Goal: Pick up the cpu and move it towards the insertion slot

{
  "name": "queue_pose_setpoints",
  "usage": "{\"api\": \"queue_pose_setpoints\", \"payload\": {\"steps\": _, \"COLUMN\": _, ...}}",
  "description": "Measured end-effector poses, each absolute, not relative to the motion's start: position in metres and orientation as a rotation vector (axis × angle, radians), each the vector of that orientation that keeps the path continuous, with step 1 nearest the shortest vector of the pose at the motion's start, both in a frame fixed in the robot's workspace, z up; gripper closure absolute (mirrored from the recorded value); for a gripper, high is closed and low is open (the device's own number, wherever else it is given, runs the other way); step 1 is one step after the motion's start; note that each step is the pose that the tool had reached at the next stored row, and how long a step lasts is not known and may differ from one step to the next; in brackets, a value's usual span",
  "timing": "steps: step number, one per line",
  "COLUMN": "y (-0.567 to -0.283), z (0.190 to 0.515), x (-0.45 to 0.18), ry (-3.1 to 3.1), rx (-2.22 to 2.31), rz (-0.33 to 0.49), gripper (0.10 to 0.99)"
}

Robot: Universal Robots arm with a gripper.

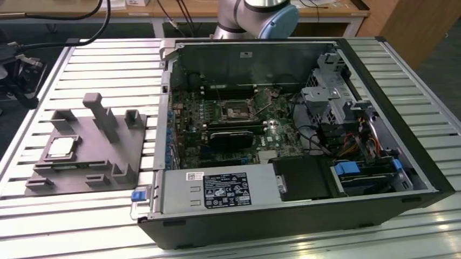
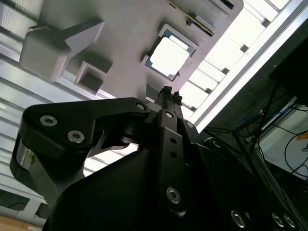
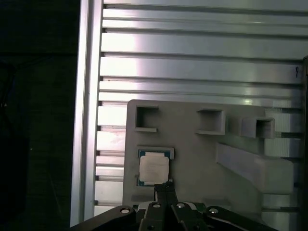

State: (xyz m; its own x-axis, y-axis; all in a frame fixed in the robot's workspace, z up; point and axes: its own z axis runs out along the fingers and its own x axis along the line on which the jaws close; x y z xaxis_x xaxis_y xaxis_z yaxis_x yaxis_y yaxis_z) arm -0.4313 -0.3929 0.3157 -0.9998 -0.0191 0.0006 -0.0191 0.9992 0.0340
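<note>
Fingers (image 3: 160, 192) pressed together, tip to tip, and nothing pinched between them; the second wrist view shows the same closed pair (image 2: 166, 103). They point straight down at the grey fixture (image 3: 192, 159), and the cpu (image 3: 154, 168) lies just beyond the tips, flat in its square pocket, silvery top up. Fingers and chip are apart, with clear air between them.

The second wrist view has the cpu (image 2: 169, 57) seated squarely, with low grey brackets at two opposite ends of it. An upright post (image 2: 57, 45) stands well off to one side of it, and small open square pockets (image 2: 89, 77) sit nearer.

In the exterior view the fixture (image 1: 108, 162) rests on the slatted counter (image 1: 108, 59) near the edge at the exterior view's left, with the cpu (image 1: 61, 147) on the fixture's outer side. Bare slats run between the fixture and that edge. Just beside the fixture, the open computer case (image 1: 288, 216) takes the counter's middle and the exterior view's right. The insertion slot (image 1: 236, 111) is down inside it on the green board, shiny frame and dark centre, well apart from the chip, with the case wall between them.

The arm's grey and blue joint (image 1: 270, 13) rises at the counter's far edge behind the case.
</note>
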Motion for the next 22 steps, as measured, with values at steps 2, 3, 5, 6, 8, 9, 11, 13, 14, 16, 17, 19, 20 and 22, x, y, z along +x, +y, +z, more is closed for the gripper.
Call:
{"api": "queue_pose_setpoints", "payload": {"steps": 2, "y": -0.393, "z": 0.313, "x": -0.432, "ry": -3.14, "rx": 0.03, "rz": -0.053, "gripper": 0.98}}
{"api": "queue_pose_setpoints", "payload": {"steps": 3, "y": -0.393, "z": 0.312, "x": -0.432, "ry": -3.14, "rx": 0.03, "rz": -0.053, "gripper": 0.98}}
{"api": "queue_pose_setpoints", "payload": {"steps": 5, "y": -0.393, "z": 0.31, "x": -0.432, "ry": -3.14, "rx": 0.03, "rz": -0.053, "gripper": 0.98}}
{"api": "queue_pose_setpoints", "payload": {"steps": 6, "y": -0.393, "z": 0.309, "x": -0.432, "ry": -3.14, "rx": 0.03, "rz": -0.053, "gripper": 0.98}}
{"api": "queue_pose_setpoints", "payload": {"steps": 8, "y": -0.393, "z": 0.307, "x": -0.432, "ry": -3.14, "rx": 0.03, "rz": -0.053, "gripper": 0.98}}
{"api": "queue_pose_setpoints", "payload": {"steps": 9, "y": -0.393, "z": 0.305, "x": -0.433, "ry": -3.14, "rx": 0.03, "rz": -0.053, "gripper": 0.98}}
{"api": "queue_pose_setpoints", "payload": {"steps": 11, "y": -0.393, "z": 0.303, "x": -0.433, "ry": -3.14, "rx": 0.03, "rz": -0.053, "gripper": 0.98}}
{"api": "queue_pose_setpoints", "payload": {"steps": 13, "y": -0.393, "z": 0.301, "x": -0.433, "ry": -3.14, "rx": 0.03, "rz": -0.053, "gripper": 0.98}}
{"api": "queue_pose_setpoints", "payload": {"steps": 14, "y": -0.393, "z": 0.3, "x": -0.433, "ry": -3.14, "rx": 0.03, "rz": -0.053, "gripper": 0.98}}
{"api": "queue_pose_setpoints", "payload": {"steps": 16, "y": -0.393, "z": 0.298, "x": -0.433, "ry": -3.14, "rx": 0.03, "rz": -0.053, "gripper": 0.98}}
{"api": "queue_pose_setpoints", "payload": {"steps": 17, "y": -0.393, "z": 0.297, "x": -0.433, "ry": -3.14, "rx": 0.03, "rz": -0.053, "gripper": 0.98}}
{"api": "queue_pose_setpoints", "payload": {"steps": 19, "y": -0.393, "z": 0.296, "x": -0.434, "ry": -3.14, "rx": 0.03, "rz": -0.053, "gripper": 0.98}}
{"api": "queue_pose_setpoints", "payload": {"steps": 20, "y": -0.393, "z": 0.295, "x": -0.434, "ry": -3.14, "rx": 0.03, "rz": -0.053, "gripper": 0.98}}
{"api": "queue_pose_setpoints", "payload": {"steps": 22, "y": -0.393, "z": 0.295, "x": -0.434, "ry": -3.14, "rx": 0.03, "rz": -0.053, "gripper": 0.98}}
